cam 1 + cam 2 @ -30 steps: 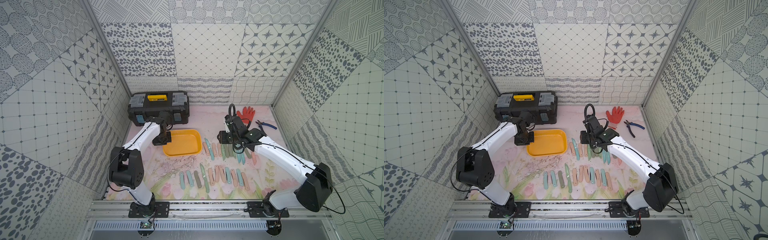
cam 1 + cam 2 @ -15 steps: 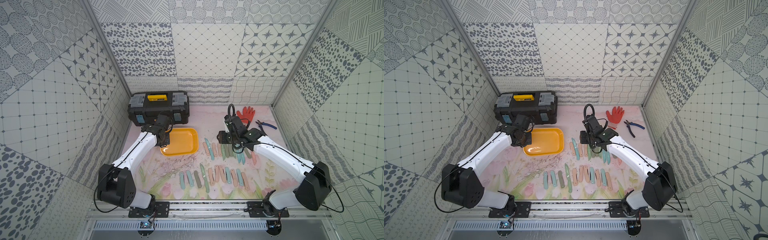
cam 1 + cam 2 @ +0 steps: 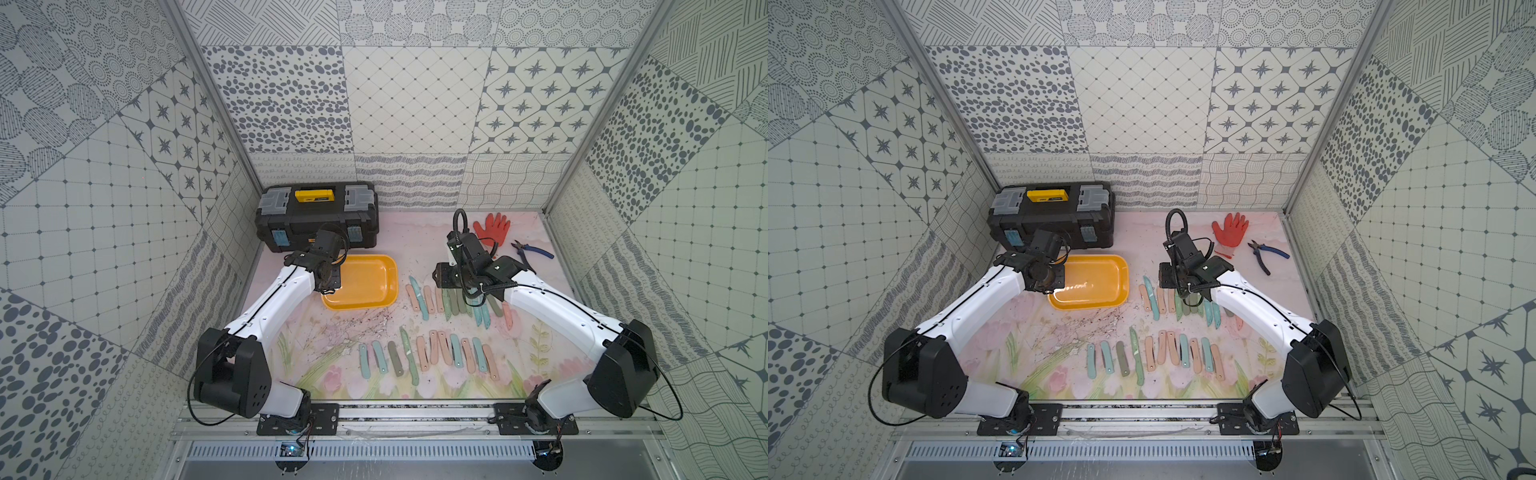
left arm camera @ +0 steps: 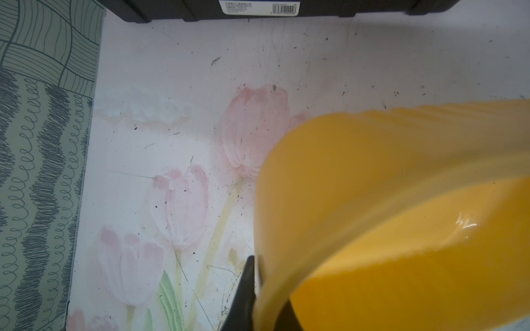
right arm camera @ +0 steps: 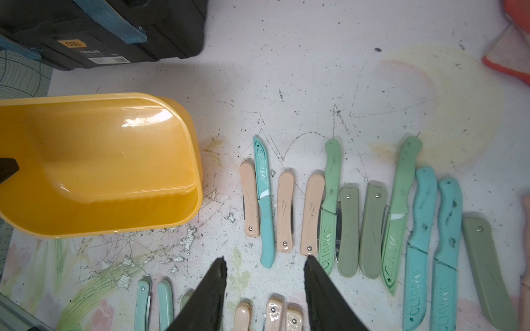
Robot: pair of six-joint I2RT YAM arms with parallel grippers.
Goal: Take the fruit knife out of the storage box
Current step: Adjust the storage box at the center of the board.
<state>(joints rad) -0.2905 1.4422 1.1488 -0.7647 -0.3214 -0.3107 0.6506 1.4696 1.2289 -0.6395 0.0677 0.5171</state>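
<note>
table [image 3: 415,237]: scuffed floral mat, carries everything below.
toolbox [image 3: 316,216]: black, lid shut, at the back wall.
storage box [image 3: 365,282]: yellow tub just in front of the toolbox. It is tipped, not flat; the end at the left arm looks raised, though blur in the left wrist view makes that hard to confirm. No knife shows inside in both top views or the right wrist view.
fruit knives [image 3: 453,301]: two rows on the table beside the box, on the right arm's side. All are outside it.
left gripper [image 3: 330,279]: fingers [image 4: 245,292] pinched tight on the box rim, one outside the wall, one inside.
right gripper [image 5: 264,258]: fingers half apart, holding nothing, above the upper row; teal knife [image 5: 265,223] just ahead of the gap.
step (judged): box emptied, so set it down.
how: lower the raised end flat before letting go; don't slide toward the nearest knives; leave the right arm clear.
risk: the thin rim slips and the box knocks the row.
</note>
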